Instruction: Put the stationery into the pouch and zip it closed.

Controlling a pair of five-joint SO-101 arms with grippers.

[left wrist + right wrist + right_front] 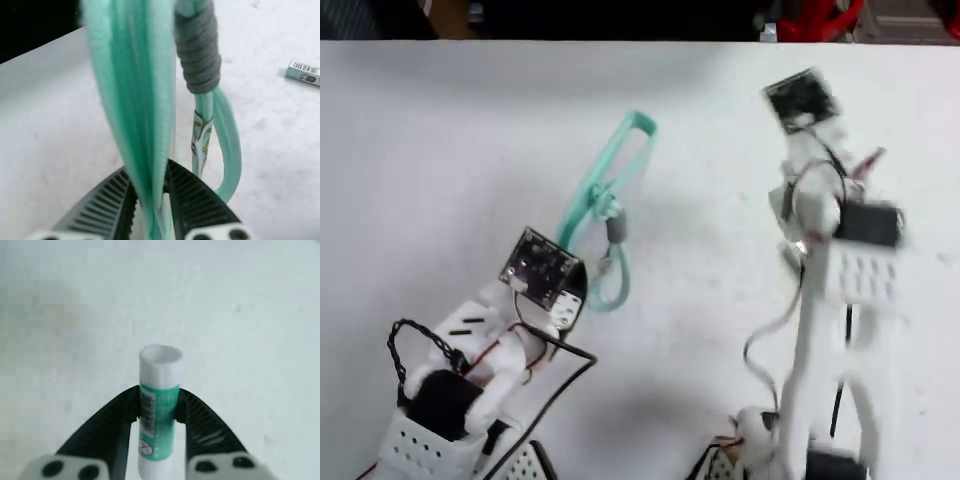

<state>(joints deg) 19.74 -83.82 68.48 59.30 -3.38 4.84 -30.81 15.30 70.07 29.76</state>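
Labels first: around the white glue stick (pixel 159 410), a green wrapper with dark small print and a little round red mark, none of it large enough to read. On the end of a small mint-and-white packet (pixel 302 72), a barcode with illegible digits. On a narrow printed strip (pixel 201 137) beside the pouch, faint ornament, likewise unreadable.

Closed on the glue stick, the right pincer (pixel 158 402), ribbed black jaws pressing the green wrapper from both sides. The stick's round white end juts out past the fingertips, held clear of the white surface (pixel 75 300) beyond. In the high view, the right arm (pixel 810 300) stretched over the right half of the surface, well apart from the pouch.

Clamped on the mint-green pouch (pixel 130 100), the left pincer (pixel 150 172), jaws nearly together with only the thin fabric edge between them. Just beside that gripped edge, a gray wound band (pixel 199 50) and, joined to it, a mint loop (pixel 231 150) curving alongside the printed strip.

From above, the mint-green pouch (pixel 586 200) seen edge-on near the middle of the surface, running from the wrist of the left arm (pixel 470 370) toward the far edge. Gray wound band (pixel 617 228) and mint loop (pixel 613 285) on the side toward the right arm.

Packet lying flat on the surface, well apart from the pouch and outside it. Glue stick likewise outside the pouch, off in the other arm's grip.
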